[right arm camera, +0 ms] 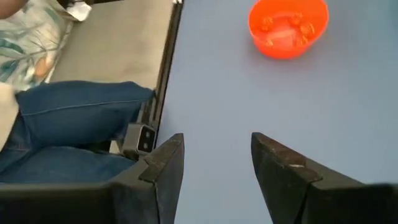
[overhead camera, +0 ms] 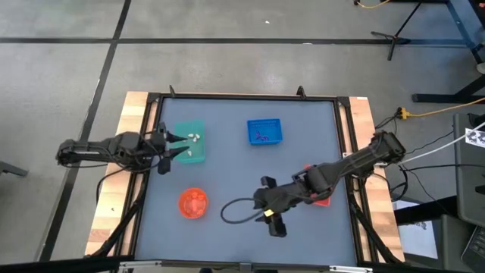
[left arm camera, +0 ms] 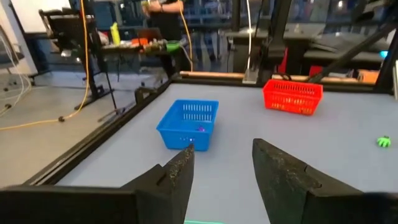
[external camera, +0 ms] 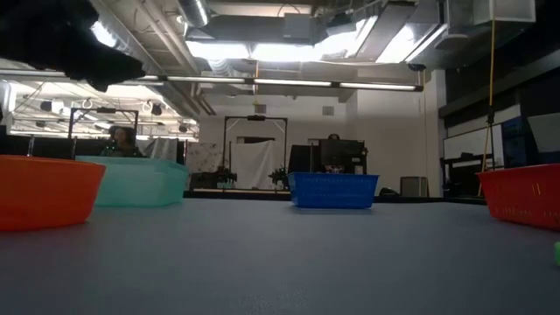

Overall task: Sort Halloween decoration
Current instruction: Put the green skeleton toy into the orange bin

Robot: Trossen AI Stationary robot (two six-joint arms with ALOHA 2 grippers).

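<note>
Left gripper (overhead camera: 176, 146) hangs over the teal tray (overhead camera: 198, 155), fingers apart, empty; white trinkets (overhead camera: 193, 138) lie inside, orientation unclear. Right gripper (overhead camera: 270, 205), fingers apart, holds nothing above bare table (overhead camera: 227, 174).

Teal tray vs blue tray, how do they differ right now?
The teal tray sits at the table's left side with white trinkets in it; the blue tray sits nearer the middle, holding a purple trinket. The open left gripper hovers at the teal tray; nothing is near the blue tray. Both are rectangular.
</note>
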